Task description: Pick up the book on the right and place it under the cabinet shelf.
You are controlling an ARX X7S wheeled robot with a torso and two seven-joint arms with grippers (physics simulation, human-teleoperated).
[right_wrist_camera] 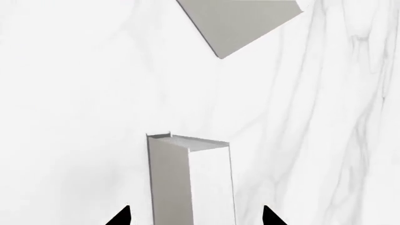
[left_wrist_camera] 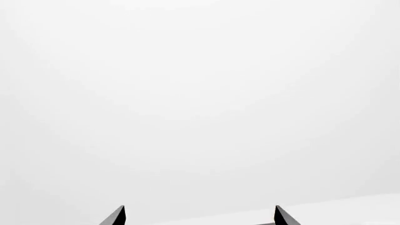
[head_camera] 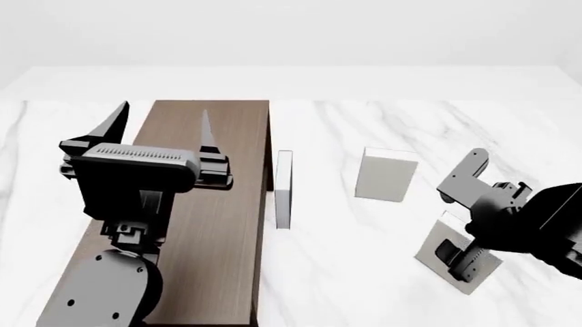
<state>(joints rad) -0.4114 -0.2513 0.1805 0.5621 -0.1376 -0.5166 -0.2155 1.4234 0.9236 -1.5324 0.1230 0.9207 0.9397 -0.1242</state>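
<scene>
The book (head_camera: 435, 251) is a pale grey-white slab at the right of the marble table. In the right wrist view it (right_wrist_camera: 190, 180) stands between my right gripper's (right_wrist_camera: 195, 215) two dark fingertips, with a gap on each side. My right gripper (head_camera: 462, 262) is open and sits down over the book. The cabinet shelf (head_camera: 227, 204) is a long dark brown box on the left. My left gripper (head_camera: 162, 121) is open and empty, raised above the cabinet. In the left wrist view its (left_wrist_camera: 200, 215) tips show against plain white only.
Two other pale grey slabs stand on the table: a thin one (head_camera: 283, 187) right beside the cabinet's right side, and a wider one (head_camera: 386, 174) in the middle, also in the right wrist view (right_wrist_camera: 240, 21). The marble table (head_camera: 364, 272) runs on to the far wall.
</scene>
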